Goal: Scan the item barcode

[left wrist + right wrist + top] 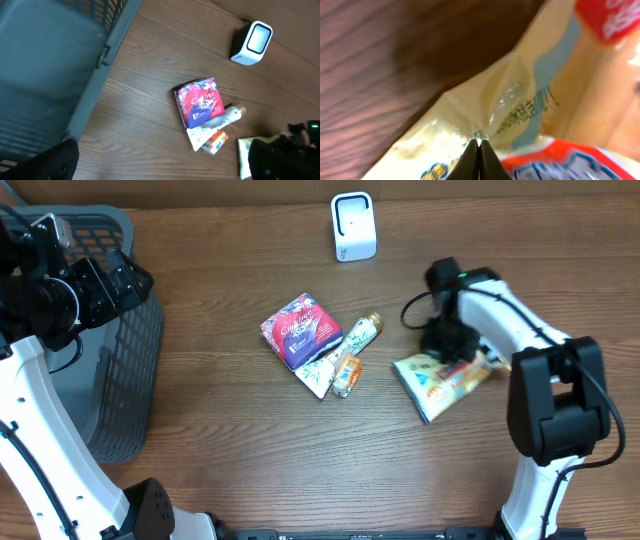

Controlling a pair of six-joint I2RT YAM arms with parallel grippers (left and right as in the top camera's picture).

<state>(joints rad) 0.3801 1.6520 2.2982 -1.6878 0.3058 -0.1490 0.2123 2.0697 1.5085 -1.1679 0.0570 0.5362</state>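
Packet (438, 388), glossy crinkled plastic, pinched in right gripper (479, 150).

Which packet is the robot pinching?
The pale bag with orange and red print, lying alone on the right. The right gripper is shut on its edge, while the red-purple packet in the middle lies untouched.

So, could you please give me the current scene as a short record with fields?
left gripper: open, over the basket edge
right gripper: shut on the snack packet edge
scanner: white, far side, apart from every item
middle group: purple box, small bottle, orange sachet, close together
scan: not yet done
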